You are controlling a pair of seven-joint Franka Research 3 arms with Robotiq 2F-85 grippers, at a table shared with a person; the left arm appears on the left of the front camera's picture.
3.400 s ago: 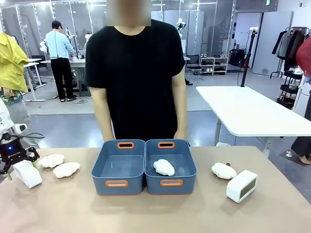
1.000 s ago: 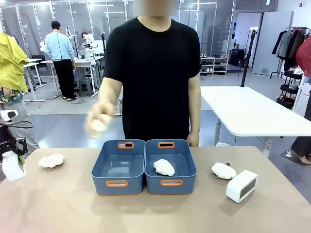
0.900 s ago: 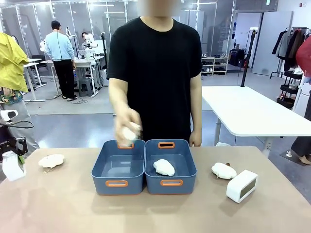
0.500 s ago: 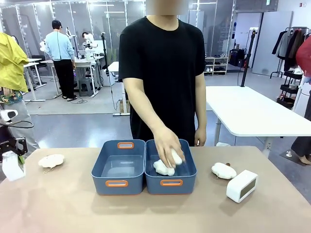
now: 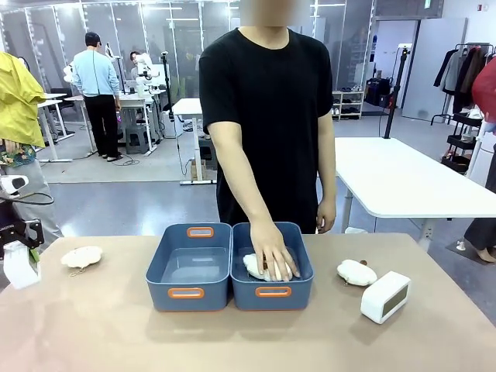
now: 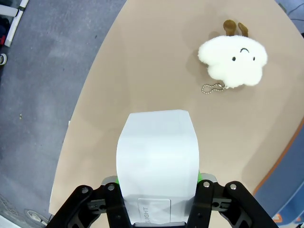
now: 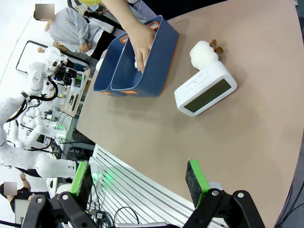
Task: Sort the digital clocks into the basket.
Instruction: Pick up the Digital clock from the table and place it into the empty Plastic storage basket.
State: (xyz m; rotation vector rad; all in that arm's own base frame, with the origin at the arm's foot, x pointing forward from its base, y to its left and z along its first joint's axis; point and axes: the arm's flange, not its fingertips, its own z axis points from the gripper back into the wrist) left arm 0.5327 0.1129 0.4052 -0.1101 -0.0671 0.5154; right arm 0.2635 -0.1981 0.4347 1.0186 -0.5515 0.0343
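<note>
1. The table (image 5: 248, 341) was the biggest thing. Two blue baskets sat touching, side by side, in the middle of it.
2. The empty basket (image 5: 209, 298) was the one on our left, so we thought the clocks belonged there. The other basket (image 5: 298, 291) held white plush, and the person's hand (image 5: 273, 260) was pressed down on it.
3. Our left gripper (image 6: 157, 180) was clamped on the first clock (image 6: 156, 152), with a green pad on each side. We held it up above the table's left edge. Its long side ran straight out along the fingers. The empty basket was well apart from it, off to the right, and our left arm was the nearer one.
4. The second clock (image 5: 385, 296) rested on the table, near the baskets on their right. Our right gripper (image 7: 137, 178) had its fingers wide apart with nothing between them. This clock lay out ahead of them, well apart.
5. Both clocks were white, smooth boxes with round corners. The second one showed its grey-green screen.
6. A small plush toy (image 5: 356, 271) sat just beside the second clock.
</note>
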